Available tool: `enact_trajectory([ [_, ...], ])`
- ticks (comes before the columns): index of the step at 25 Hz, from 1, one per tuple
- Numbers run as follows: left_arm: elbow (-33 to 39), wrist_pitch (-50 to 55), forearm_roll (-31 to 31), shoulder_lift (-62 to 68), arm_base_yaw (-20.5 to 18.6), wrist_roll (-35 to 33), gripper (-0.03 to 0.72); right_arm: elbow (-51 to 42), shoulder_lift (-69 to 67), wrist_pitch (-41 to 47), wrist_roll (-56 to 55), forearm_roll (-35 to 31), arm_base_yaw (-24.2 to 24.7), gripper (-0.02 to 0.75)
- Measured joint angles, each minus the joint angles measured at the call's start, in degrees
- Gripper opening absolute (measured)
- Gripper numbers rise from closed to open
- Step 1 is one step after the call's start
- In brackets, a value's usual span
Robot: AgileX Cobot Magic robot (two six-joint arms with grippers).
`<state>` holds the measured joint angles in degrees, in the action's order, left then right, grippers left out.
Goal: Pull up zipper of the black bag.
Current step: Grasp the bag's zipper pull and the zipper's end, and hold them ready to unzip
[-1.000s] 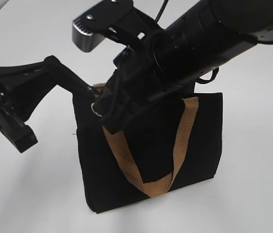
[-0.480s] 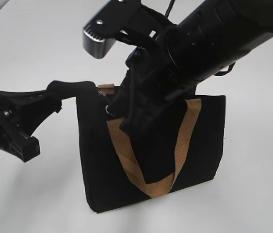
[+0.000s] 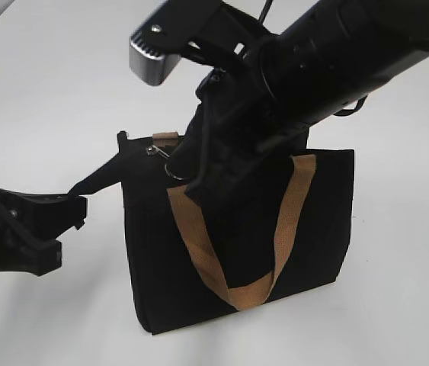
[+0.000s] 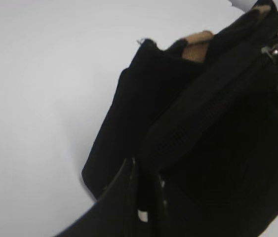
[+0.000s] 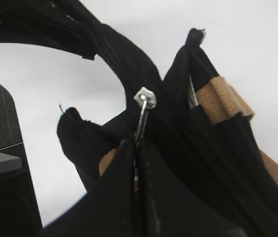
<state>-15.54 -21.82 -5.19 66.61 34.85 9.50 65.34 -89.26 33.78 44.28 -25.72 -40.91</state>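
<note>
The black bag (image 3: 237, 244) stands upright on the white table (image 3: 46, 91), and the left gripper (image 3: 65, 210), out at its nine o'clock, has its jaws closed on the black strip at the end of the zipper track, stretching it taut so the track cannot bunch. The right gripper (image 5: 138, 148) has its jaws pinched shut on the silver zipper (image 5: 143, 101) tab at the bag's top left corner, seemingly ready to drag the slider along the braced track.
</note>
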Motion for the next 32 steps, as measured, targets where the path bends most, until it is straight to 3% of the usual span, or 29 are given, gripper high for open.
enact_trajectory([
  [12,-0.1,5.72,5.19,-0.11,0.06,0.32,0.024,0.0,1.01,1.2,0.0,-0.06,9.24,-0.001],
  [25,-0.39,5.49,5.78,-0.11,0.17,0.32,0.024,0.0,4.0,12.8,-5.67,4.33,23.24,-0.001],
  [32,-0.52,4.24,5.19,-0.15,0.17,0.32,0.023,0.0,4.07,14.23,-11.51,2.32,26.08,0.007],
])
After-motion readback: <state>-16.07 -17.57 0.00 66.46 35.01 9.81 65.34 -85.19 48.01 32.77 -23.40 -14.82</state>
